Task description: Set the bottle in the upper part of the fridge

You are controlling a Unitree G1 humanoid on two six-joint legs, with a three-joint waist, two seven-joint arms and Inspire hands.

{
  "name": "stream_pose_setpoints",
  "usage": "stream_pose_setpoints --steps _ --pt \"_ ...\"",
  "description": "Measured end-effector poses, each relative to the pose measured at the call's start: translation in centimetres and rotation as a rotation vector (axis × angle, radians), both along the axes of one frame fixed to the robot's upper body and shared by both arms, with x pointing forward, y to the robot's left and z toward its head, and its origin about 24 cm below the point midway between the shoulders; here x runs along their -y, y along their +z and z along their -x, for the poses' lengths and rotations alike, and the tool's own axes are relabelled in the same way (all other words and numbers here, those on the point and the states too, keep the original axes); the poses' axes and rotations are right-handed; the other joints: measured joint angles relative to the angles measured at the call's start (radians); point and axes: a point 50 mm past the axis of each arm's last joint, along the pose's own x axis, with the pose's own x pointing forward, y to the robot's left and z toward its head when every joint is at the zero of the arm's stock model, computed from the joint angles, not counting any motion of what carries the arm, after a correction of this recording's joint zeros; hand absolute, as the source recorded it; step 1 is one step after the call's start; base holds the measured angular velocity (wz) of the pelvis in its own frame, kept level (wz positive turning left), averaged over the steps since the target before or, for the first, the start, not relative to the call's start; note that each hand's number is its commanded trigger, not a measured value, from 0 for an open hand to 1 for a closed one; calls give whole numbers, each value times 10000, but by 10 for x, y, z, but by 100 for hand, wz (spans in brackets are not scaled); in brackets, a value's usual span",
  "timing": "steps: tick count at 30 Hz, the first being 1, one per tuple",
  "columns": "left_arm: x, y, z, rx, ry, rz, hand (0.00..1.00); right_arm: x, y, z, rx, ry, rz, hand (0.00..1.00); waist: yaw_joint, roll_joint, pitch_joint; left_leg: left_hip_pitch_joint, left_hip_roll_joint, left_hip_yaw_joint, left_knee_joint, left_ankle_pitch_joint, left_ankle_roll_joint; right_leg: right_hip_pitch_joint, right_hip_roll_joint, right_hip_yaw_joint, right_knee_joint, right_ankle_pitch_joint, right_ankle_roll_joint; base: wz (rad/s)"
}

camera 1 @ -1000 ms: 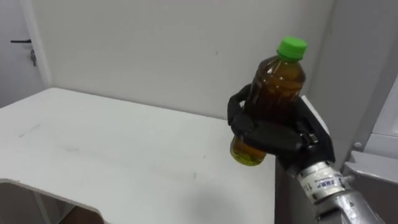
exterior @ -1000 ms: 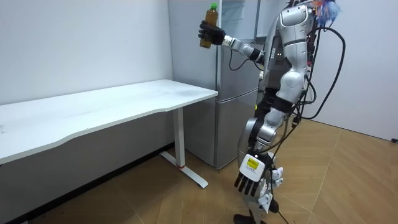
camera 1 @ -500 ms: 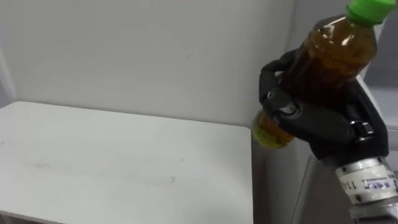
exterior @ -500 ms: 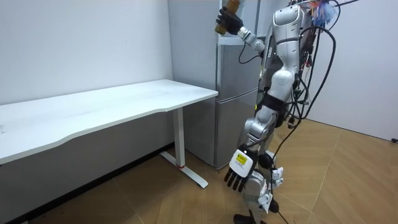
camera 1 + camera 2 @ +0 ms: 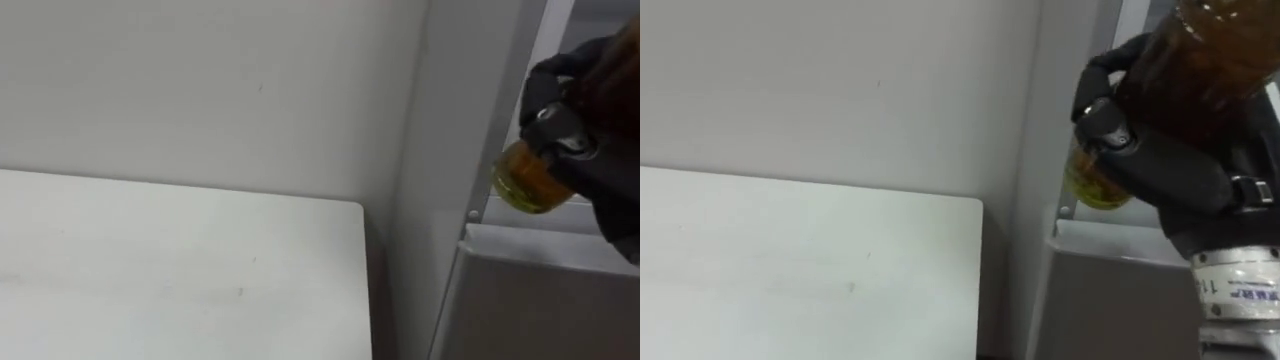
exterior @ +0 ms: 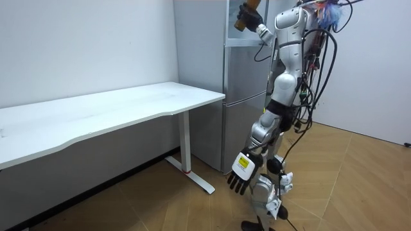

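Close before the head, the black right hand (image 5: 1185,175) has its fingers curled round a clear plastic bottle (image 5: 1205,60) of amber liquid. It holds the bottle's rounded base above the lower door's top edge on the smooth grey fridge (image 5: 1120,300). Beside the fridge lies a matte white tabletop (image 5: 790,260). The left hand (image 6: 241,174) hangs low, fingers spread.

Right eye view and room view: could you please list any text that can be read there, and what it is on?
Dark print on the white wrist band behind the right hand: too blurred to read.
Print on the yellow tag on the left hand: too small to read.
On the bottle: no print visible.
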Motion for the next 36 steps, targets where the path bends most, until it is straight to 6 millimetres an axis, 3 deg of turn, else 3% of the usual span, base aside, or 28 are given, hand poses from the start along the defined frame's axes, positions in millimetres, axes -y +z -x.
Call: stream_pose_setpoints --steps 5,10,23,28,36 --pt "-1 0 2 95 309 -34 0 21 3 7 162 -1060 -641 100 -78 172 -45 -66 7 10 -3 -2 -2 -156 22 83 10 7 -12 -4" --pt "-4 1 3 166 560 -189 0 31 6 10 265 -1796 -838 100 -207 261 -20 -58 24 13 -17 -6 -12 -149 65 183 20 16 -28 -8" --pt "-6 3 4 344 787 -559 0 34 8 11 224 -2173 -1018 100 -250 58 103 52 124 12 5 -76 -103 -168 169 209 4 48 -81 -5" --pt "-7 3 4 423 954 -545 0 35 7 10 165 -2139 -1072 100 -218 59 95 38 125 11 -3 -84 -111 -146 174 204 6 50 -83 -2" --pt "-8 3 3 469 1020 -447 0 54 -15 -6 -1139 -2480 -1583 100 -3 -3 73 106 123 8 -22 -86 -110 -120 182 209 10 50 -84 0"
